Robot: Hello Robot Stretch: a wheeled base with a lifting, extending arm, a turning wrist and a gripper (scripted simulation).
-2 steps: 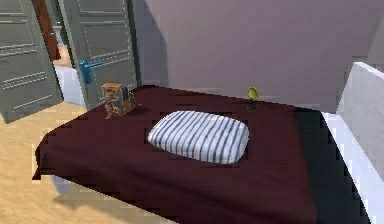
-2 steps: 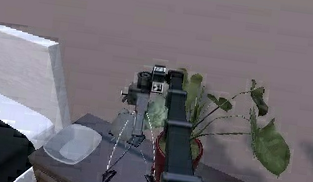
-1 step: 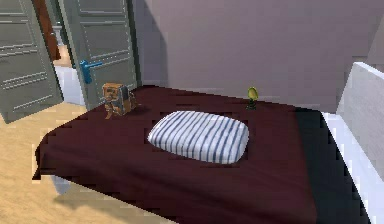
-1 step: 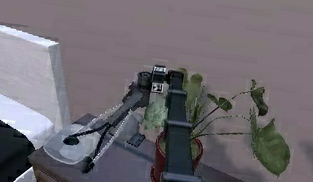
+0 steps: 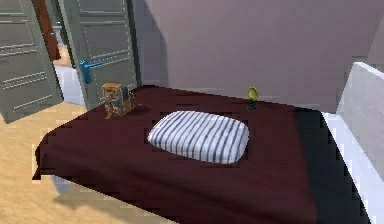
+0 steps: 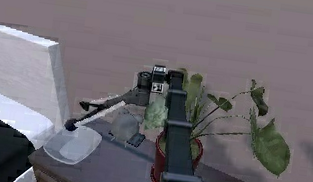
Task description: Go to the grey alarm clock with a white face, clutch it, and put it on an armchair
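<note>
A small grey rounded thing point(image 6: 125, 126) stands on a grey bedside table point(image 6: 104, 168), just left of a potted plant. The dark arm point(image 6: 180, 143) rises from the bottom edge, with two white marked squares at its far end. From there my gripper point(image 6: 75, 119) slants down to the left, and its thin fingers point(image 6: 90, 106) end above a pale glassy bowl point(image 6: 71, 146). With the bowl and the grey thing standing around it on the table, I cannot tell whether the gripper holds anything.
A leafy plant in a red pot point(image 6: 161, 155) stands right behind the arm. A white headboard point(image 6: 21, 71) and bed corner lie at the left. In the forward view a dark-covered bed point(image 5: 120, 150) carries a striped pillow point(image 5: 198, 137), a small brown thing point(image 5: 118, 100) and a small yellow-green thing point(image 5: 252, 95). Grey doors point(image 5: 100, 50) stand at the left.
</note>
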